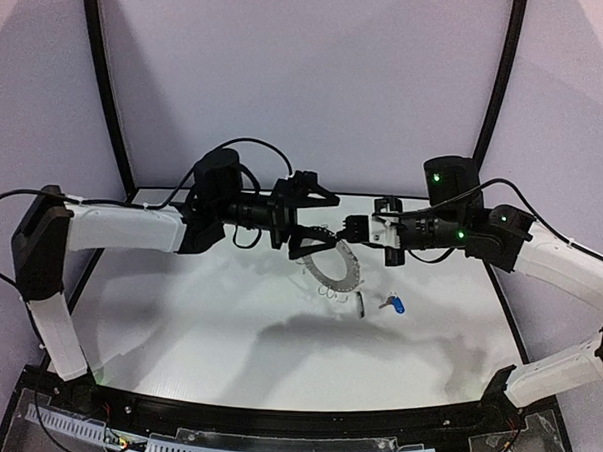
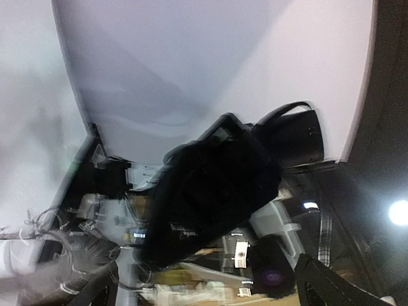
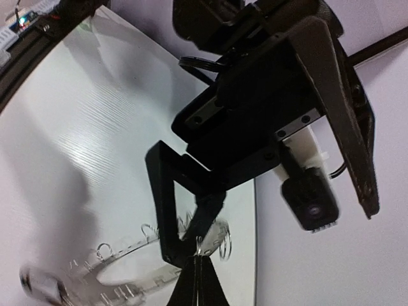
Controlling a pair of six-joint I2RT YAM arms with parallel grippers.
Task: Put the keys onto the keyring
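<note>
The left gripper point(image 1: 312, 223) stands wide open at the keyring point(image 1: 341, 273), and the closed right gripper point(image 1: 343, 229) meets its far rim. The black-tag key point(image 1: 360, 305) hangs from the ring, and the blue-tag key point(image 1: 396, 304) lies on the table point(image 1: 178, 311) near the ring.

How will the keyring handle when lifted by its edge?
The keyring looks like flat metal, so it is probably stiff and shape-keeping. The right gripper is shut on only its rim, so it may pivot or swing. Its small wire clips look loose and could snag the open left gripper.
</note>
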